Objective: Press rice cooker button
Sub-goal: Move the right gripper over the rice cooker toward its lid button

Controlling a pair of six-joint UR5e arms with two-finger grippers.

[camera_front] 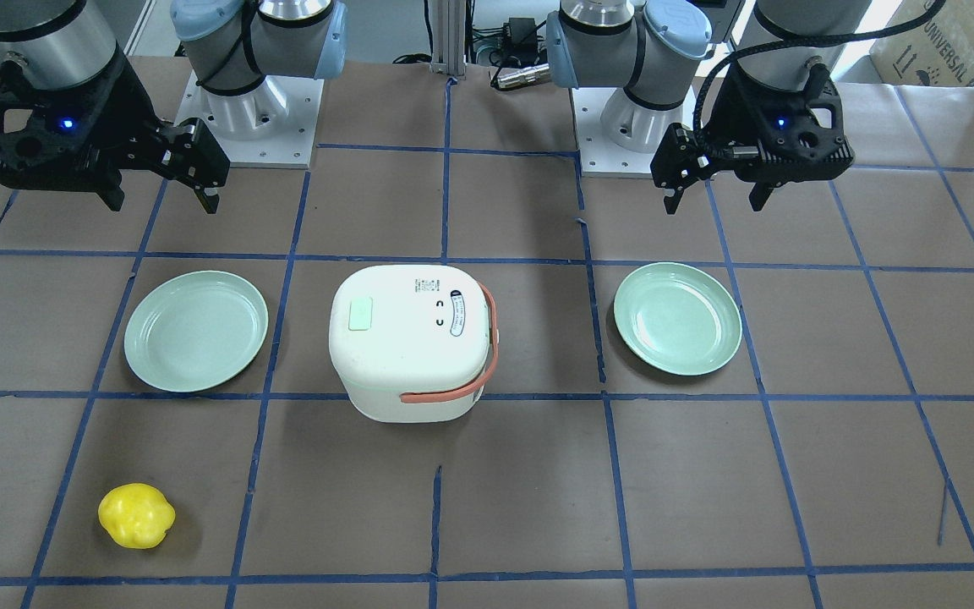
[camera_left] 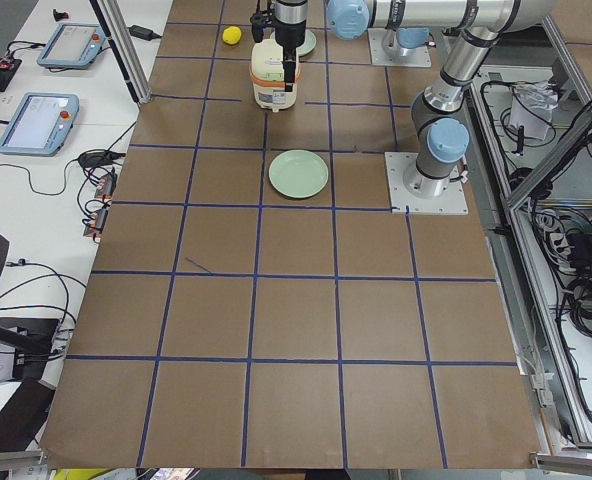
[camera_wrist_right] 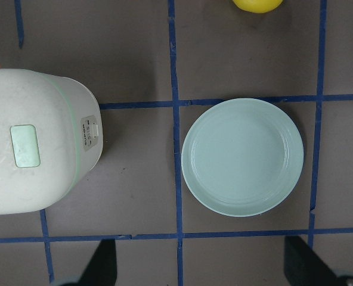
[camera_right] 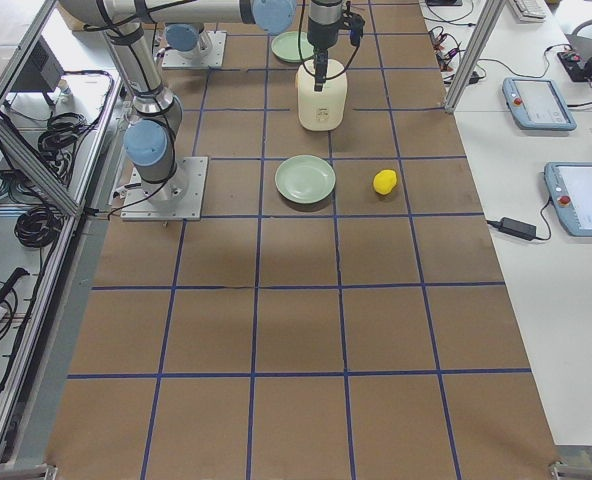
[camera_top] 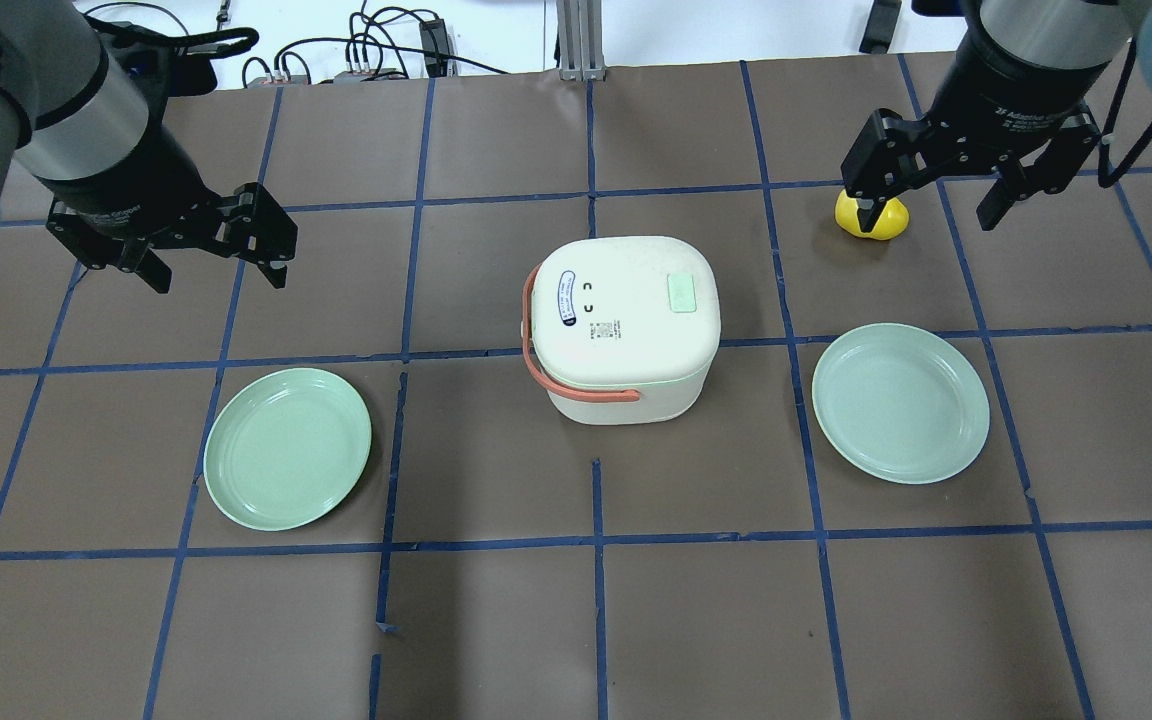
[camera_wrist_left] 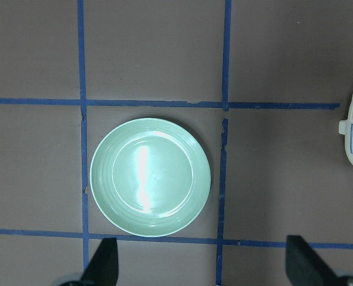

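The rice cooker (camera_top: 626, 325) stood upright near the middle of the table (camera_top: 496, 620), lid shut, its salmon handle (camera_top: 536, 365) folded down around the side nearer the left arm; the pale green button (camera_top: 683, 293) sat on the lid towards the right arm's side, with nothing touching it; in the right wrist view the same button (camera_wrist_right: 25, 145) showed as a small rounded rectangle on the white top; the left gripper (camera_top: 218, 275) hung in the air above the table on the cooker's left, well apart from it, its jaws spread wide and nothing between them; the right gripper (camera_top: 926, 222) hung likewise on the other side, jaws also spread and empty, and neither arm was in contact with the cooker; a left plate (camera_top: 287, 447) and a right plate (camera_top: 900, 402), both light green and bare, lay flat on either side of the cooker, each apart from it; a yellow object (camera_front: 136, 515), rounded and lumpy, rested alone on the far side of the table from the robot, beyond the right plate; in the overhead view one finger of the right gripper overlapped it, yet the front-facing view showed the two well apart; blue tape lines (camera_top: 596, 540) crossed the brown table in a grid
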